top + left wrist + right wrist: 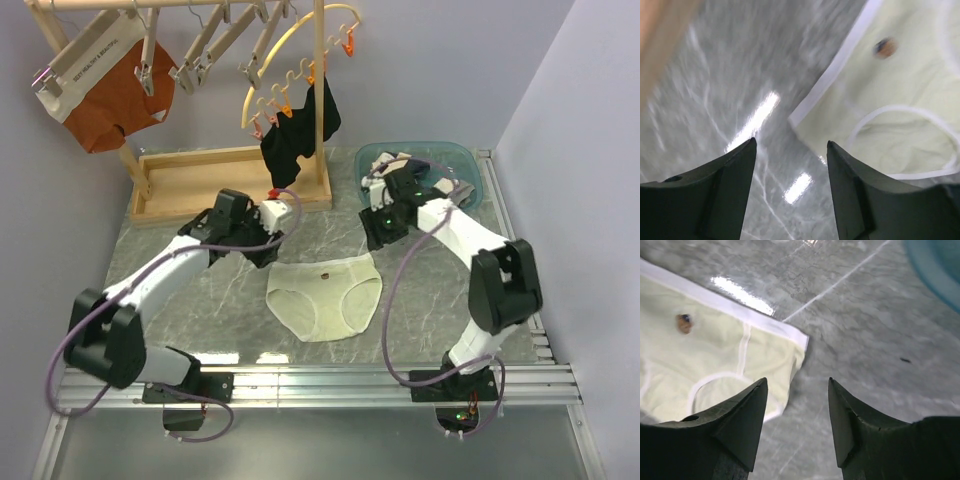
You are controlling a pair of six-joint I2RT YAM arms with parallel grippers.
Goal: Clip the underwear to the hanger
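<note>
Cream underwear (325, 297) flat on marble table (240, 320), teal tub (475, 165), contents unclear, left fingers (746, 156) wide, right fingers (758, 396) wide, both empty

Pale lilac walls (560, 90) enclose a glossy grey marble tabletop (420, 310) reflecting overhead light.

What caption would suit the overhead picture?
Cream briefs lie flat on the table between left arm and right arm, hangers hung behind.
</note>
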